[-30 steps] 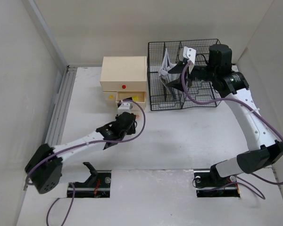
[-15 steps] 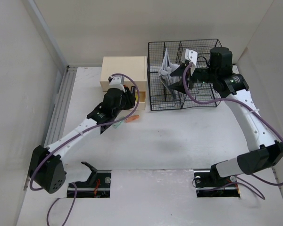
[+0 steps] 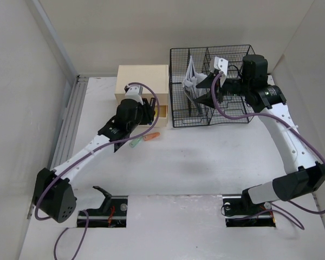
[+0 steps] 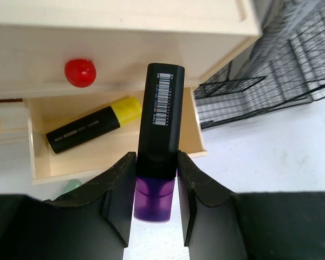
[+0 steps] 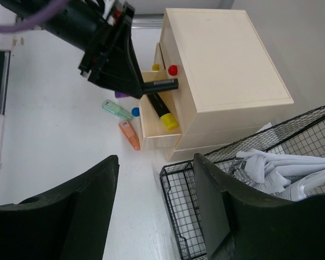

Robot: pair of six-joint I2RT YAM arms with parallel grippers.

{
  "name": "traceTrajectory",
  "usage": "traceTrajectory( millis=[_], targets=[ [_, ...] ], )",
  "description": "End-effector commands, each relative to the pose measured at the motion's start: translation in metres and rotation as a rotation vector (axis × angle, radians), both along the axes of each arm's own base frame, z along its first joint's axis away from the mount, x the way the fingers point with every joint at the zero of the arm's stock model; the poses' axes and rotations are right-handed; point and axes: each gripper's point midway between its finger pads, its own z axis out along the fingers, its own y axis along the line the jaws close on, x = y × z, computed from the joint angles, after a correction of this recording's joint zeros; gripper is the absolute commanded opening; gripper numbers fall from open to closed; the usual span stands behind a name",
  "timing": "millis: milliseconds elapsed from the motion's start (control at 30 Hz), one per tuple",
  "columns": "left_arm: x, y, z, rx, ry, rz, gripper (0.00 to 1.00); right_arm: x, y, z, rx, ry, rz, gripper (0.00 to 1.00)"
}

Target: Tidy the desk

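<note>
The desk (image 3: 206,162) is lying beneath the left gripper (image 4: 156,187), which is pinching a black marker (image 4: 161,108) before an open drawer (image 4: 97,154), the right gripper (image 5: 154,162) gaping empty.

A drawer box (image 3: 143,76) (lower drawer open, yellow highlighter (image 4: 92,124) inside, purple highlighter (image 4: 161,108) just before it) has a wire mesh organizer (image 3: 176,86) holding papers (image 3: 190,76) at three o'clock, an orange piece (image 3: 150,137) and a green piece (image 3: 134,143) at six.

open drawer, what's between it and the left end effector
Only the black marker that the left end effector holds: it reaches out over the drawer, above a yellow-capped marker inside. The left wrist view shows it best.
</note>
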Motion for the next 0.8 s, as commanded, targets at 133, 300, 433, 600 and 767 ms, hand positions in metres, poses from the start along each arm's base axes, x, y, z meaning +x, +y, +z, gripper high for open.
traceTrajectory(
  millis=[133, 300, 433, 600, 767],
  targets=[
    [-0.017, 0.008, 0.073, -0.124, -0.174, -0.011, 0.00, -0.007, 0.001, 0.012, 0.031, -0.041, 0.035, 0.63],
    [-0.010, 0.015, 0.083, -0.106, -0.206, 0.029, 0.00, -0.005, 0.002, 0.009, 0.029, -0.032, 0.035, 0.63],
    [0.008, 0.006, 0.063, -0.062, -0.159, 0.034, 0.00, -0.005, 0.002, 0.009, 0.029, -0.032, 0.035, 0.63],
    [0.025, 0.008, 0.053, -0.043, -0.156, 0.063, 0.00, -0.004, 0.000, 0.009, 0.032, -0.031, 0.034, 0.63],
    [0.032, 0.008, 0.049, -0.042, -0.149, 0.066, 0.00, 0.001, -0.003, 0.002, 0.025, -0.022, 0.026, 0.63]
  ],
)
